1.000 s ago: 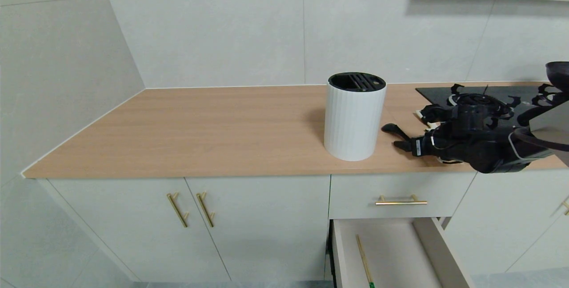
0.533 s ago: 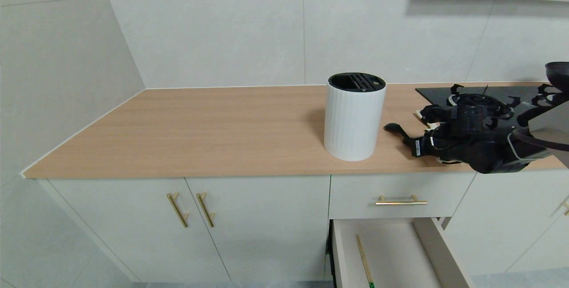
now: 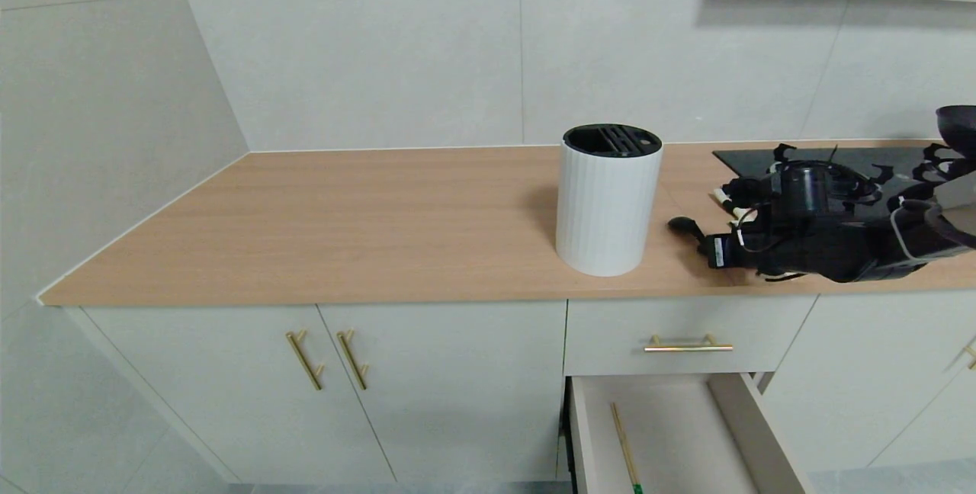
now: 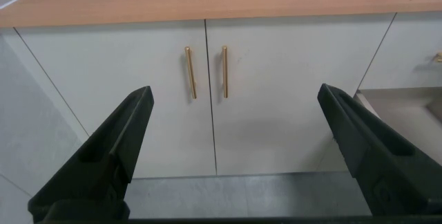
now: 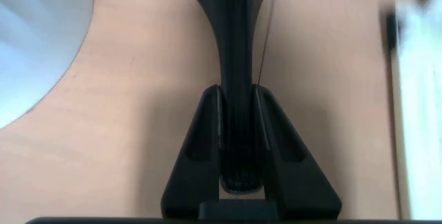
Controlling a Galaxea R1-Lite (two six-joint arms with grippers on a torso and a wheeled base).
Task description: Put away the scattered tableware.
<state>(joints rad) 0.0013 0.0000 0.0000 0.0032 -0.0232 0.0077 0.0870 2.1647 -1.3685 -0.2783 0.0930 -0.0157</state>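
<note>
The left gripper (image 4: 235, 99) hangs in front of the lower cabinet doors (image 4: 207, 113), below the counter's edge. Its jaws stand wide apart with nothing between them, and the two gold door handles (image 4: 206, 72) show in the gap.

On the wooden countertop (image 3: 366, 219) a white ribbed holder (image 3: 608, 212) with a black slotted top stands upright, right of the middle and near the front edge.

Just right of the holder, apart from it, lies the rounded end of a black utensil (image 3: 681, 225), low over the counter. Whether it touches the wood cannot be told. The right gripper (image 3: 705, 241) has its jaws closed on the utensil's shaft, with the arm coming in from the right, level with the counter. In the right wrist view the two fingers (image 5: 207, 134) press on either side of the black utensil (image 5: 233, 37), whose end points away from the wrist, with the holder's white wall (image 5: 34, 37) off to one side.

Behind the arm a black hob (image 3: 762, 161) sits at the right end of the counter.

Under the counter, below a shut drawer with a gold handle (image 3: 688, 344), a lower drawer (image 3: 732, 421) stands pulled out. A thin chopstick (image 3: 624, 444) with a green end lies along its floor, near its left wall.
</note>
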